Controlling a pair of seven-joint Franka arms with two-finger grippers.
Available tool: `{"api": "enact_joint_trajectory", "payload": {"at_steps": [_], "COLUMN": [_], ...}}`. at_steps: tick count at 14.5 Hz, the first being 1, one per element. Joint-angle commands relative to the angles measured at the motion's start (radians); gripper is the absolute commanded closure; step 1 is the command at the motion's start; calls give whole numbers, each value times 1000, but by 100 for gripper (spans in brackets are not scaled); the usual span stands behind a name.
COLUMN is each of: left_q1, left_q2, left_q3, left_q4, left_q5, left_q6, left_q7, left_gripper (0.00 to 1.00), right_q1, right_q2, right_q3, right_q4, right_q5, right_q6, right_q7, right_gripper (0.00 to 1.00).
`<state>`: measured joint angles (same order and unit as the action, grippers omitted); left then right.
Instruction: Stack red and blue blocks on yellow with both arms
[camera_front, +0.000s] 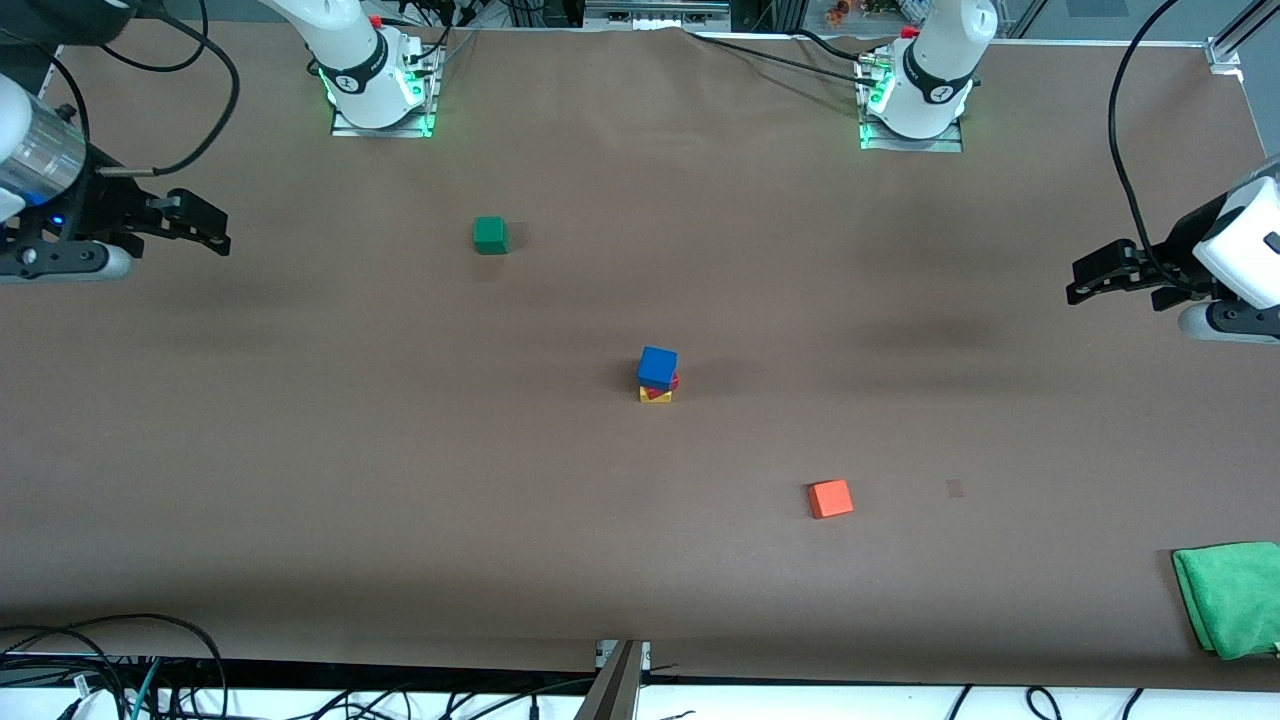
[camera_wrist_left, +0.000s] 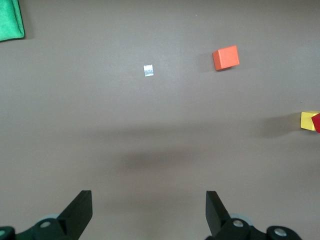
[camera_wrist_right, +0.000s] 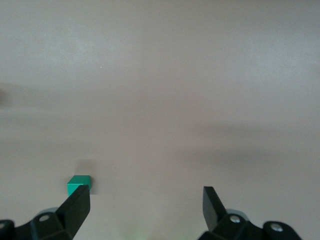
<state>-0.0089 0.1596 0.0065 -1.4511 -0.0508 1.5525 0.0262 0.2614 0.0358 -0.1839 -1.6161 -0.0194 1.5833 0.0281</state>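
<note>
Nearest the camera lies the orange cube (camera_front: 830, 498), untouched, being no part of the stack. At mid-surface (camera_front: 300, 450) the blue block (camera_front: 657, 366) tops the red block (camera_front: 671, 382), twisted on the yellow (camera_front: 655, 395); the tower looks finished. Farther, the green cube (camera_front: 490, 234) sits unused. Left gripper (camera_front: 1115, 276) and right gripper (camera_front: 195, 225) wait over the surface ends, jaws spread, empty.

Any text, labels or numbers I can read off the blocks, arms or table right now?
None readable.
Blue block, red block, yellow block, green cube, orange cube: plain faces, no markings.
Round emblems on the arm bases: too small to read.
Small pale tag on the table: blurred, unreadable.
</note>
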Motion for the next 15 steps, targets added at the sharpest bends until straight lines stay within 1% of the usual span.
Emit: {"api": "enact_joint_trajectory", "payload": {"at_steps": [1, 6, 9, 15], "left_q1": [1, 6, 6, 4], "left_q2": [-8, -6, -6, -8], "left_q3": [4, 6, 12, 12], "left_q4": [-2, -2, -2, 0], "left_q5": [-15, -12, -7, -9], "left_q6": [-2, 0, -2, -2], "left_q7": [24, 29, 80, 77], "left_gripper": [0, 0, 0, 0], "right_q1": [5, 4, 4, 6], "right_q2": [4, 4, 4, 4], "right_q3": [-2, -2, -2, -2], "right_q4": [22, 18, 13, 13], "right_q5": [-19, -19, -17, -17], "right_q6": [-3, 6, 32, 34], "right_q7": [1, 7, 7, 7], "right_gripper": [0, 0, 0, 0]}}
